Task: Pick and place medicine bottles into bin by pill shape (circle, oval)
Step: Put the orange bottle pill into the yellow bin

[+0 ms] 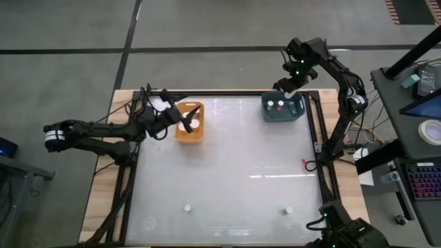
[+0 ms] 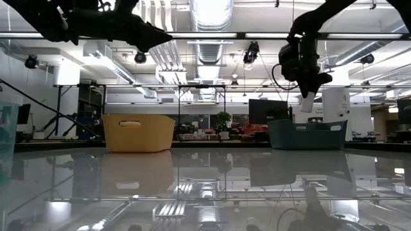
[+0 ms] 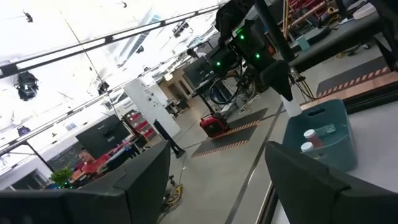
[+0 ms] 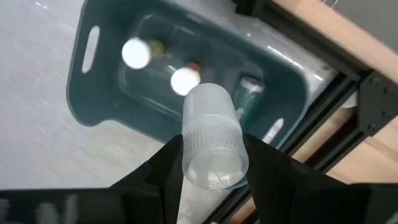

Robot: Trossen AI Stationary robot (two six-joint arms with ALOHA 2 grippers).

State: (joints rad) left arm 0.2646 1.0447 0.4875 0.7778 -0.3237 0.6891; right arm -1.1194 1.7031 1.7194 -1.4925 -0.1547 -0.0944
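Hanging above the teal bin at the table's far right corner, the right gripper is closed on a medicine bottle with a clear body, held over the bin. Two white-capped bottles are seen standing inside this bin. The left gripper is placed over the orange bin, where at least three white caps are seen; its fingers are spread apart with nothing between them. Two more bottles are left near the front edge of the table.
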